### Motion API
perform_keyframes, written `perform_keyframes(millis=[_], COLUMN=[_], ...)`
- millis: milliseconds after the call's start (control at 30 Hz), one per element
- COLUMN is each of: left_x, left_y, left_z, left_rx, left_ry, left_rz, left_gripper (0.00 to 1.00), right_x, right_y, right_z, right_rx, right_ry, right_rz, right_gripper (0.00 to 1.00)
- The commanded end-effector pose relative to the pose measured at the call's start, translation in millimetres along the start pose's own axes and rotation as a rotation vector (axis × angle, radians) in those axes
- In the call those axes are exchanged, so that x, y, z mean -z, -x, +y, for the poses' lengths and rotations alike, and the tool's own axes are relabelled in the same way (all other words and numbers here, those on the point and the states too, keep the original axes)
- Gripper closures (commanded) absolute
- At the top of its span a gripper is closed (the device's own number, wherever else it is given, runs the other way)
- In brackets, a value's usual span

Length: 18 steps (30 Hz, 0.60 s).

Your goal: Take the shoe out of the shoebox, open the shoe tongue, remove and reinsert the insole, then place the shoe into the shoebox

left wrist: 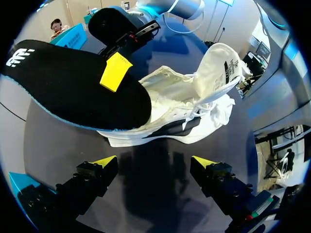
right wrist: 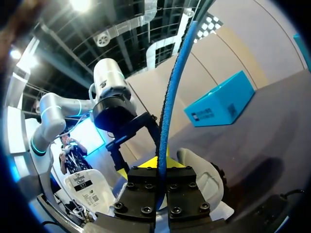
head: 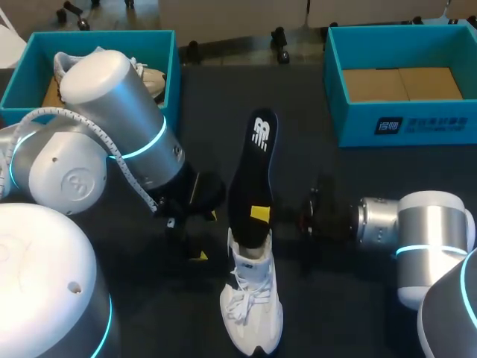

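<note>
My right gripper (right wrist: 160,180) is pinched flat on the insole (right wrist: 171,92), both fingers pressing it through its thickness, so its blue edge runs straight out ahead of the gripper. I judge this grip is meant to steer the insole lengthwise through the shoe's opening. I cannot tell whether it is coming out or going in.

My left gripper (left wrist: 154,167) hangs wide open and empty, low over the desk (left wrist: 146,199). The shoe (left wrist: 194,104) stands on its sole just ahead of its fingers, side-on. I judge this gripper is placed to steady the shoe if the insole drags.

Only the right wrist view shows that pinch edge-on. Both wrist views show the tongue (left wrist: 221,63) pulled up clear of the opening, and the left one shows the insole's near end resting in the collar.

Only the head view takes in the far side. Beyond the right gripper is a shoebox (head: 395,123) holding nothing but its cardboard floor. Beyond my left arm is another box (head: 170,67) with a second shoe (head: 153,80) in it.
</note>
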<state>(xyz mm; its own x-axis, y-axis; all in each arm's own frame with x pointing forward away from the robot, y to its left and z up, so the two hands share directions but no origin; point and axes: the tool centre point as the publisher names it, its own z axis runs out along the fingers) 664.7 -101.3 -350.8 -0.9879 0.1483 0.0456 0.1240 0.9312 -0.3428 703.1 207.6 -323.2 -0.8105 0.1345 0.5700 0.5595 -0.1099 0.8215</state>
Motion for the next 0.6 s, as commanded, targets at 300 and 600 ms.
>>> perform_keyframes(millis=[300, 600], left_x=[-0.7, -0.7], left_y=[-0.2, -0.2], left_z=[0.0, 0.0], left_rx=[0.000, 0.000], left_ry=[0.000, 0.000], left_rz=[-0.001, -0.001], left_gripper=[0.00, 0.00], right_x=[10.1, 9.0], right_y=[-3.3, -7.3], right_z=[-16.6, -31.4], right_rx=[-0.016, -0.032], right_ry=[0.005, -0.013], right_rz=[0.014, 0.046], right_gripper=[1.00, 1.00])
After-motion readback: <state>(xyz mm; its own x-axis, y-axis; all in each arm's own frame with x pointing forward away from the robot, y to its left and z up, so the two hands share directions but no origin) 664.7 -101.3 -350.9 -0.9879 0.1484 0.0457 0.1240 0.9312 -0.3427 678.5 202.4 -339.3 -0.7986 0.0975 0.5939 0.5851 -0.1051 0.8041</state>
